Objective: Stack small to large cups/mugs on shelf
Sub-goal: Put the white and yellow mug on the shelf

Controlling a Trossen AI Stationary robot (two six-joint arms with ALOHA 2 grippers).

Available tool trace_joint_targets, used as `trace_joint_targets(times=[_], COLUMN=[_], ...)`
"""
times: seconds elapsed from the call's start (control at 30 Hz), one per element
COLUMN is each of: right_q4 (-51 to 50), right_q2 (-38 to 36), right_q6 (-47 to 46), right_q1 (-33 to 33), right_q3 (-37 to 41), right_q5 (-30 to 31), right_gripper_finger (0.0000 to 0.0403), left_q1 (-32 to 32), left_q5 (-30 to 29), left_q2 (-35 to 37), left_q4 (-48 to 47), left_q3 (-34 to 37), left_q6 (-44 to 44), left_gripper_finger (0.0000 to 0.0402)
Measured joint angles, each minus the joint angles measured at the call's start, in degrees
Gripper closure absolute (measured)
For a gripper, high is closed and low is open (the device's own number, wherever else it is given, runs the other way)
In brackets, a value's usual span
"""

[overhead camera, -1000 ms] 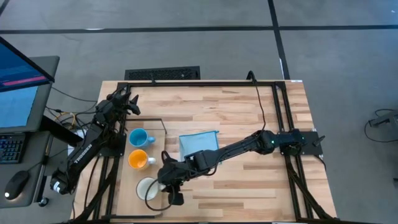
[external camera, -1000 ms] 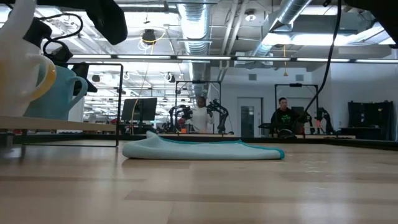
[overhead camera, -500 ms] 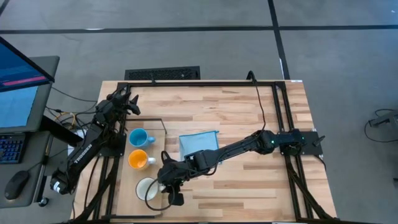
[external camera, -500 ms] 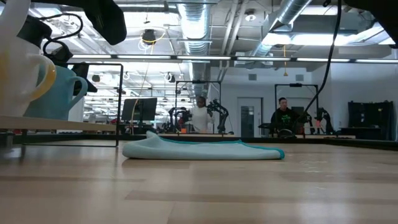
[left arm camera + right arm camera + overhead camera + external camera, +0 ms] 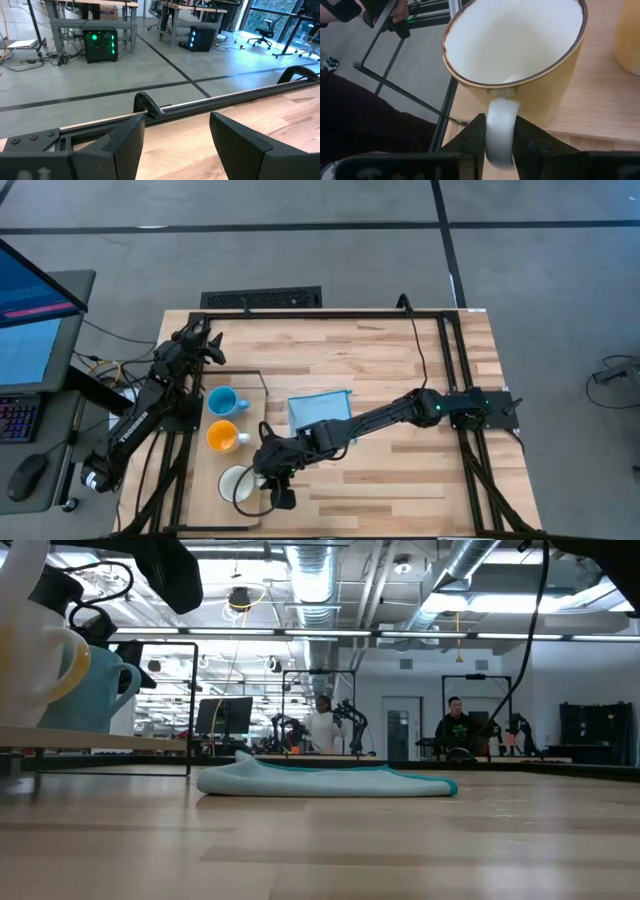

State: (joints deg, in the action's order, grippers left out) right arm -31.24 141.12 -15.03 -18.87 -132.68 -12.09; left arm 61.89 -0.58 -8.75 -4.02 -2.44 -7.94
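The right gripper [image 5: 499, 142] is clamped on the handle of the large cream ceramic mug [image 5: 520, 55], holding it upright on the pale wooden shelf board [image 5: 600, 100] beside the orange mug [image 5: 221, 436], last in line; the left gripper [image 5: 208, 350] waits half open, empty, at the table's far edge.

— Mugs, colours?
— Light blue mug [image 5: 222, 401]; orange mug [image 5: 220, 436] with a white handle; cream mug [image 5: 520, 55], white inside, dark brown rim line.
— Shelf?
— Pale wood board [image 5: 205, 480], thin black wire frame [image 5: 262, 385].
— Other surfaces?
— Table [image 5: 400, 360] in striped light wood planks with black rails. Cloth [image 5: 318, 408] light blue, teal edge. Right gripper [image 5: 499, 137] fingers black.
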Motion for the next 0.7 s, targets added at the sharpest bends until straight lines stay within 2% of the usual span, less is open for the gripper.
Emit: trace_joint_targets(times=[0.47,0.57,0.7], right_q4=[-0.44,-0.48,-0.59], right_q2=[0.0,0.0,0.0], right_q6=[0.52,0.52,0.52], right_q1=[0.15,0.24,0.33], right_q3=[0.0,0.0,0.0], right_q5=[-0.13,-0.12,-0.1], right_gripper_finger=[0.0297,0.028,0.0235], left_q1=[0.0,0.0,0.0], left_q5=[0.02,0.02,0.02], left_q2=[0.0,0.01,0.0], left_q4=[-0.01,-0.01,-0.01], left_q3=[0.02,0.0,0.0], left_q6=[0.01,-0.01,0.0], left_gripper_finger=[0.0184,0.0184,0.0184])
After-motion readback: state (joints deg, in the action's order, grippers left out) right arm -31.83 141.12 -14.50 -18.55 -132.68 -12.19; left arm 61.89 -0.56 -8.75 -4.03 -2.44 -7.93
